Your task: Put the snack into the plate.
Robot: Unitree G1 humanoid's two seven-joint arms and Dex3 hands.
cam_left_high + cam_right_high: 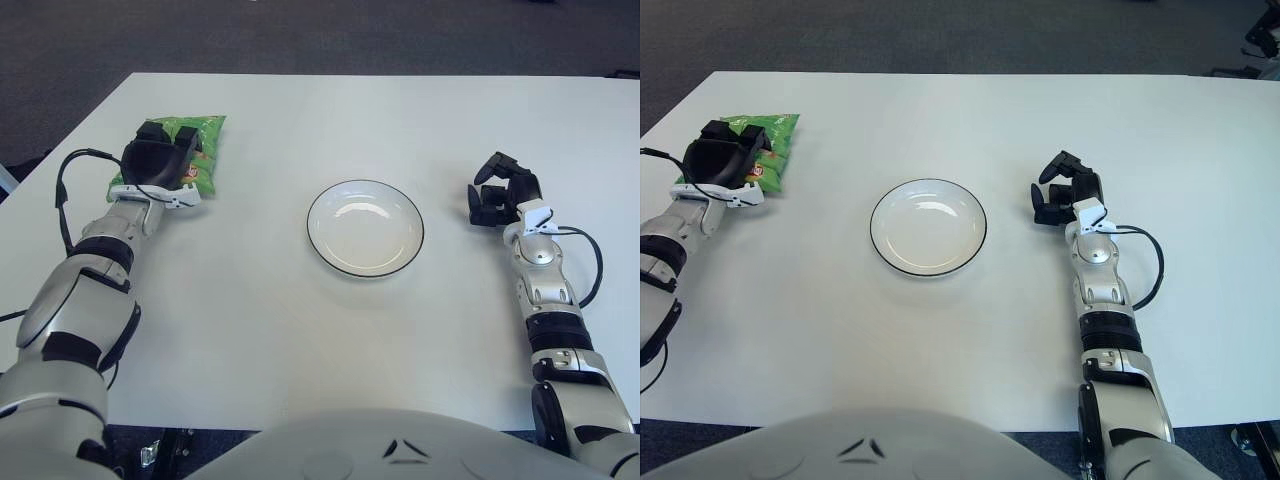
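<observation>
A green snack bag (206, 133) lies at the far left of the white table, well to the left of the white plate (365, 240) with a dark rim at the centre. My left hand (156, 160) sits on top of the bag with its black fingers curled around the near part, hiding much of it. Only the bag's right and far edges (781, 128) and a bit of its left side show past the hand (722, 156). The plate holds nothing. My right hand (500, 190) shows to the right of the plate, fingers relaxed and holding nothing.
The white table (330, 350) runs wide around the plate, with dark carpet beyond its far edge. Cables loop beside both forearms. My own torso fills the bottom of the views.
</observation>
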